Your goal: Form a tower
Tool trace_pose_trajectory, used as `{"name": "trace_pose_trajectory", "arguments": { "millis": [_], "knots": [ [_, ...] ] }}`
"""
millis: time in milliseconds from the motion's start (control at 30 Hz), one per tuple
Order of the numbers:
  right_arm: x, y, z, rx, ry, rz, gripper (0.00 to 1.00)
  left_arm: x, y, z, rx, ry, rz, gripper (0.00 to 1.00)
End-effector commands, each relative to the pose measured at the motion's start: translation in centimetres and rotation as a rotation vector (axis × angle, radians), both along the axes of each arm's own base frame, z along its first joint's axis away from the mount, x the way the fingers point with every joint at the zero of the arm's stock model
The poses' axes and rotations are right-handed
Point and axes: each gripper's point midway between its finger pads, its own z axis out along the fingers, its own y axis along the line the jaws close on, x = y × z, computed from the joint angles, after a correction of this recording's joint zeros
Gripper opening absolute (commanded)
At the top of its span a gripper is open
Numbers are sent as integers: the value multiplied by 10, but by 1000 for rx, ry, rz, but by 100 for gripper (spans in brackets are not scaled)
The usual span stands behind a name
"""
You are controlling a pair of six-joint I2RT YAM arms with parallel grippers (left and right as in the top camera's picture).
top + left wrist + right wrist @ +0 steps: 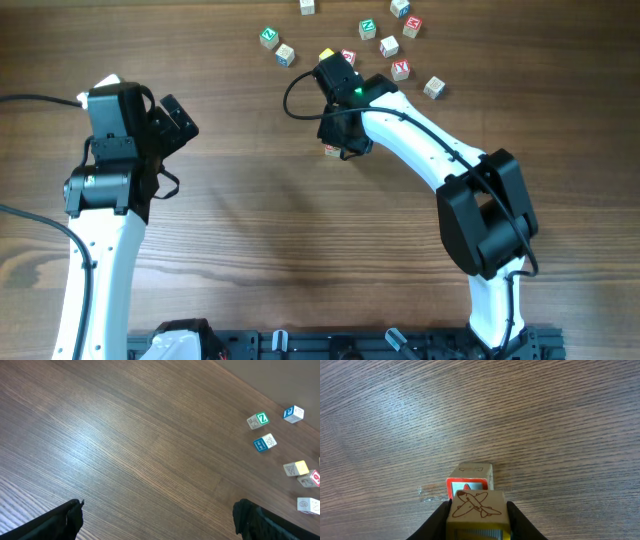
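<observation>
Currently, the airplane cube (474, 506) is being pinched between the fingers (516, 522) of the right gripper (478, 504). One finger is being pressed against each side face. The face with the airplane drawing is being presented to the right wrist camera.

The tower (468, 483) is being shown directly behind the airplane cube in that view. A red-framed face is being partly covered by the airplane cube, and a pale wooden face with a line drawing is being shown beyond it. How many cubes are stacked cannot be told. Whether the airplane cube is touching the tower or being held just clear of it cannot be told either.

In the overhead view, the tower is being located near the middle of the desk (250, 250), somewhat toward the far edge. It is being almost wholly hidden under the right gripper.

The left gripper (157, 507) is being held with its fingers spread wide and nothing between them. It is being positioned over bare wood toward the left edge, well apart from the tower.

The loose cubes (389, 45) are being left scattered near the far edge, right of centre. Among them, a red cube (268, 37) and a yellow cube (327, 55) are being shown nearest the right gripper.
</observation>
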Motion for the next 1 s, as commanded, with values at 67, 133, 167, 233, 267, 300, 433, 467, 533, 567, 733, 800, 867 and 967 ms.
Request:
{"name": "trace_pose_trajectory", "arguments": {
  "millis": [67, 133, 167, 233, 267, 300, 433, 467, 533, 567, 733, 800, 867, 967],
  "knots": [
    [-1, -1, -10, -7, 16, -19, 35, 0, 4, 0, 5, 0, 14, 99],
    [0, -1, -10, -6, 14, -19, 36, 0, 4, 0, 5, 1, 14, 99],
    [0, -1, -10, -5, 12, -18, 36, 0, 4, 0, 5, 1, 14, 99],
    [1, 0, -12, -3, 9, -17, 39, 0, 4, 0, 5, 1, 14, 99],
    [1, 1, -12, 2, 10, -16, 39, 0, 4, 0, 5, 1, 14, 99],
    [2, 2, -12, 4, 9, -11, 39, 0, 4, 0, 5, 1, 14, 99],
    [2, 4, -11, 11, 6, 11, 40, 0, 4, 0, 5, 1, 14, 99],
    [2, 5, -11, 17, 5, 18, 40, 0, 4, 0, 5, 1, 14, 99],
    [2, 7, -11, 22, 7, 26, 39, 0, 4, 0, 5, 1, 14, 99],
    [2, 7, -11, 22, 6, 26, 38, 0, 4, 0, 5, 1, 14, 99],
    [2, 7, -11, 22, 7, 26, 35, 0, 4, 0, 5, 1, 14, 99],
    [2, 6, -11, 21, 7, 27, 35, 0, 4, 0, 5, 1, 14, 99],
    [1, 7, -11, 23, 7, 38, 35, 0, 4, 0, 5, 1, 14, 99],
    [1, 7, -11, 22, 7, 40, 42, 0, 4, 0, 5, 1, 14, 99]
  ]
}}
